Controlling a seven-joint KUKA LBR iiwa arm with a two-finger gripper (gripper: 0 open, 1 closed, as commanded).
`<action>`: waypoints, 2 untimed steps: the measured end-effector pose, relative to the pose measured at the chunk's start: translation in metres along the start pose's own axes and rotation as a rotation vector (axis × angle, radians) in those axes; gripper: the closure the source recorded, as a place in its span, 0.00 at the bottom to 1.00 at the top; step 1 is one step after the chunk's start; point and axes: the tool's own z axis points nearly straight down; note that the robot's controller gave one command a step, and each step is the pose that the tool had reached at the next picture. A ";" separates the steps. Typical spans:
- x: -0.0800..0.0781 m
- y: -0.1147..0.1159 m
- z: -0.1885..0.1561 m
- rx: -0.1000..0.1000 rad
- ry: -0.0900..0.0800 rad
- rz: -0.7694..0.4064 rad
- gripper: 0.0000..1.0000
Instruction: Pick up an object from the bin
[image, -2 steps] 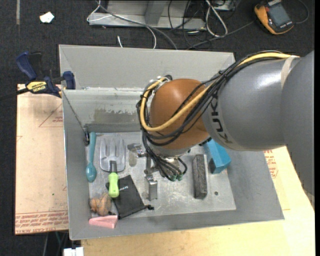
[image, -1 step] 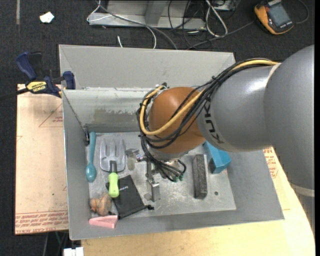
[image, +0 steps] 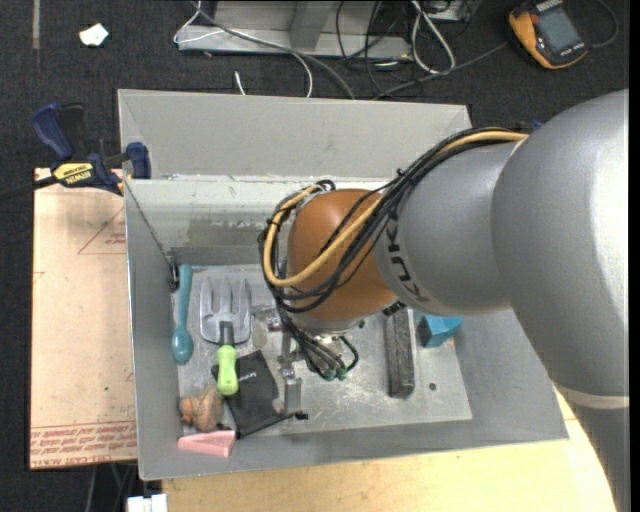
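Camera view: black flat pouch-like piece (image: 252, 398) in the near-left part of the grey metal bin (image: 300, 150), lying askew on the floor. At its right edge, touching or just beside it, the gripper (image: 292, 400), pointing straight down under the orange wrist cover (image: 335, 250) and the loops of yellow and black cable (image: 275, 262). How far open: cannot tell, with narrow metal parts bunched close together there; nothing seen held. Over the black piece's upper left corner, a green handle (image: 228, 370) belonging to a grey hand fork (image: 224, 305), tines toward the back wall. Left of that, along the left wall, a teal spoon (image: 181, 325), bowl toward the near side. Near the front-left corner, a small tan lump (image: 200, 406), and just below it a pink wedge (image: 205, 443) at the black piece's lower corner. Right of the gripper, well apart, a dark grey bar (image: 399, 355) lying front to back, with a blue block (image: 440, 328) just beside it on the right. Above all, the arm's broad grey link (image: 520, 230), in from the right.
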 end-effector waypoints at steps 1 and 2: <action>-0.003 0.021 0.026 -0.002 -0.007 0.078 0.00; -0.023 0.008 0.032 -0.005 -0.009 0.364 0.00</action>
